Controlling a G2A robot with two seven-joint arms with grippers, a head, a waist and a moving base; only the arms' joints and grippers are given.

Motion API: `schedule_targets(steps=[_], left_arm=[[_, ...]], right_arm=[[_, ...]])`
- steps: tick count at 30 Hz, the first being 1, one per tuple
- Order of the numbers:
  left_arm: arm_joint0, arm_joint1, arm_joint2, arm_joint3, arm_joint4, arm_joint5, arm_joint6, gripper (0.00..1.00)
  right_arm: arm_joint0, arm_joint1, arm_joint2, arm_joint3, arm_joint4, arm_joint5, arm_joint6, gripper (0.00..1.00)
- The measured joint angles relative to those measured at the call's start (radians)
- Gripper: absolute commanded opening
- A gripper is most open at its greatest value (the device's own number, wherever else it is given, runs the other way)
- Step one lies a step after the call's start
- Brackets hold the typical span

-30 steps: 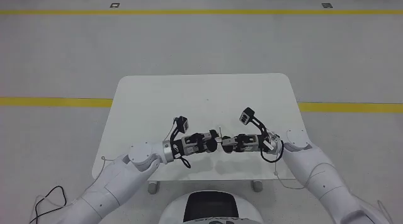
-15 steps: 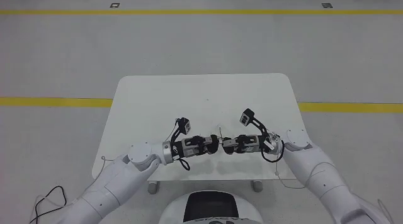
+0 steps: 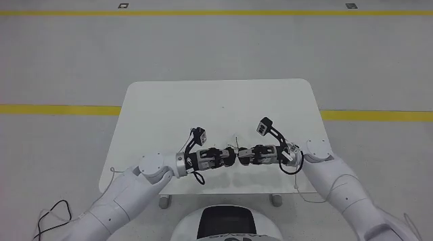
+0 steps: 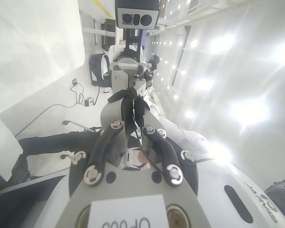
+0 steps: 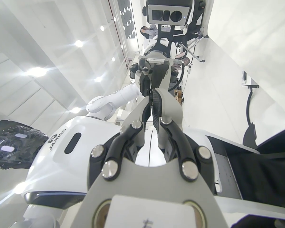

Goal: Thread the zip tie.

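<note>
Zip tie [image 3: 235, 139]: between facing jaws | left jaws: clamped on it | right jaws: clamped on it

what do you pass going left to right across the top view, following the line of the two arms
left wrist camera → left gripper → zip tie → right gripper → right wrist camera

In the top view, just below the frame's centre, the zip tie [image 3: 235, 137] is reading as a hair-thin dark line, too small to tell head from tail. Beneath it, the left gripper [image 3: 232, 154] and right gripper [image 3: 242, 153] are blending into one dark clump, hiding whether they are touching. Both arms are running off the bottom edge.
</note>
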State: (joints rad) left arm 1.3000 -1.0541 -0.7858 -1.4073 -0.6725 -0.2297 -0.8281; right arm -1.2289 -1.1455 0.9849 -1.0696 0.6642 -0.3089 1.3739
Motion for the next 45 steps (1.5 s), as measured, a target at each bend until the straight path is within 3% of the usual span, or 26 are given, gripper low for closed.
schedule_targets(steps=[11, 42, 43, 44, 45], left_arm=[[0.000, -0.002, 0.000, 0.002, 0.005, -0.001, 0.001, 0.13], [0.000, -0.008, 0.000, 0.004, 0.015, 0.002, -0.004, 0.00], [0.000, -0.008, 0.000, 0.005, 0.015, 0.002, -0.004, 0.00], [0.000, -0.008, 0.001, 0.005, 0.017, 0.002, -0.004, 0.00], [0.000, -0.008, 0.001, 0.006, 0.018, 0.002, -0.002, 0.00]], right_arm=[[0.004, -0.004, -0.006, 0.009, 0.006, -0.006, 0.010, 0.00], [0.003, -0.005, -0.007, 0.015, 0.006, -0.006, 0.014, 0.00], [0.004, -0.006, -0.007, 0.016, 0.006, -0.006, 0.014, 0.21], [0.004, -0.006, -0.007, 0.016, 0.006, -0.006, 0.013, 0.96], [0.004, -0.006, -0.006, 0.017, 0.007, -0.006, 0.011, 1.00]])
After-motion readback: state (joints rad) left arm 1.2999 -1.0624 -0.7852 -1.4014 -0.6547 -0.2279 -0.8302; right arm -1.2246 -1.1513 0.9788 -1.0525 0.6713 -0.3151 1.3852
